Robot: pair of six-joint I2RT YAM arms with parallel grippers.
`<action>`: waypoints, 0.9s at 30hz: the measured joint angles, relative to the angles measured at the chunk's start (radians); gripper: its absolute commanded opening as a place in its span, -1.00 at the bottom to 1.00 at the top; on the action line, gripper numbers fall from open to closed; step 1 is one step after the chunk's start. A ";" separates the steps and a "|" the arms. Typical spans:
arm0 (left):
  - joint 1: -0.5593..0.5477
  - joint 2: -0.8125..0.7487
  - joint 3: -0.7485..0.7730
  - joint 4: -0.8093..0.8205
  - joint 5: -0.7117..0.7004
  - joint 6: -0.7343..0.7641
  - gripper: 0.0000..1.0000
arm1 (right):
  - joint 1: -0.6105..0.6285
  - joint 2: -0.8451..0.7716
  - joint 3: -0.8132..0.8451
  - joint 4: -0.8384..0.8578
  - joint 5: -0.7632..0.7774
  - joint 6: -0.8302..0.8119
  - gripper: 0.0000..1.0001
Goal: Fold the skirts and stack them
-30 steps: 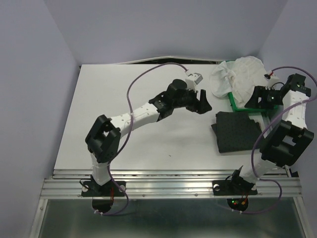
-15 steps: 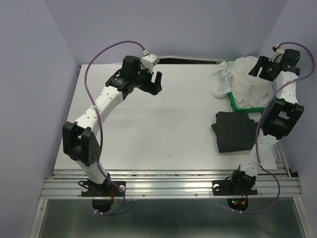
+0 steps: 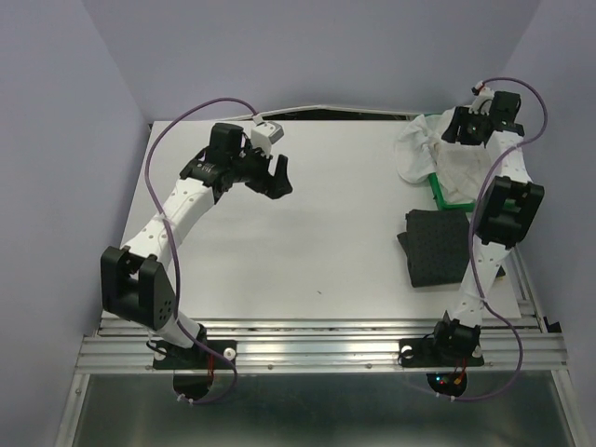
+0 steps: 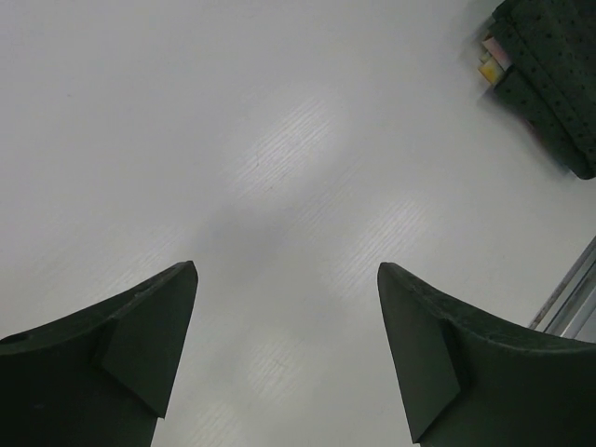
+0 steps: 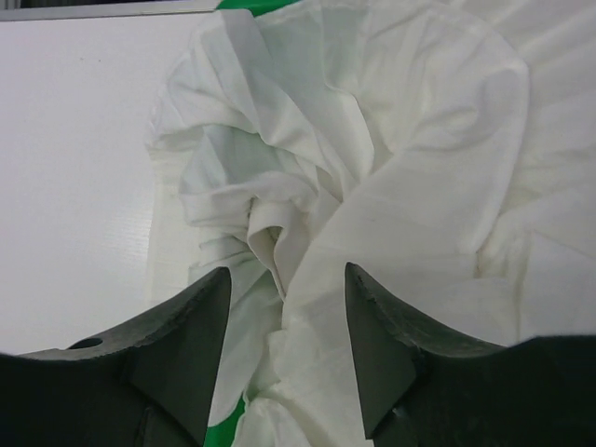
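Note:
The white crinkly skirt [image 3: 424, 149] lies bunched, partly in the green tray [image 3: 445, 197] at the back right. My right gripper [image 3: 453, 128] hovers open over it, and in the right wrist view the gripper [image 5: 287, 270] has its jaws spread above the skirt's folds [image 5: 400, 158], holding nothing. The dark charcoal skirt [image 3: 445, 247] lies folded on the table in front of the tray. In the left wrist view a yellow-pink sliver [image 4: 490, 61] shows beneath it [image 4: 549, 74]. My left gripper [image 3: 277, 175] is open and empty above bare table at the back left [image 4: 287, 267].
The green tray's edge [image 5: 223, 424] shows under the white cloth. The metal rail [image 3: 326, 340] runs along the table's near edge. Purple walls close in the back and both sides. White tabletop [image 3: 307, 242] lies between the arms.
My left arm has swung from the table's middle to the back left. My right arm has come down and reached back, and its gripper is now over the white skirt.

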 measured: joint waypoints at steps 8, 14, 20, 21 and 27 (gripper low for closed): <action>0.043 0.051 0.000 0.002 0.082 -0.007 0.73 | 0.041 0.040 0.013 0.054 0.011 -0.004 0.13; 0.097 0.095 0.002 -0.006 0.121 -0.024 0.71 | 0.051 0.085 0.013 0.053 0.030 -0.004 0.10; 0.128 0.116 0.004 -0.006 0.153 -0.042 0.71 | 0.060 0.114 0.024 0.055 0.039 -0.011 -0.02; 0.129 0.117 0.005 -0.006 0.154 -0.043 0.71 | 0.060 0.118 0.026 0.056 0.039 -0.011 -0.03; 0.132 0.121 0.007 -0.006 0.163 -0.051 0.71 | 0.067 0.150 0.061 0.058 0.038 -0.010 -0.43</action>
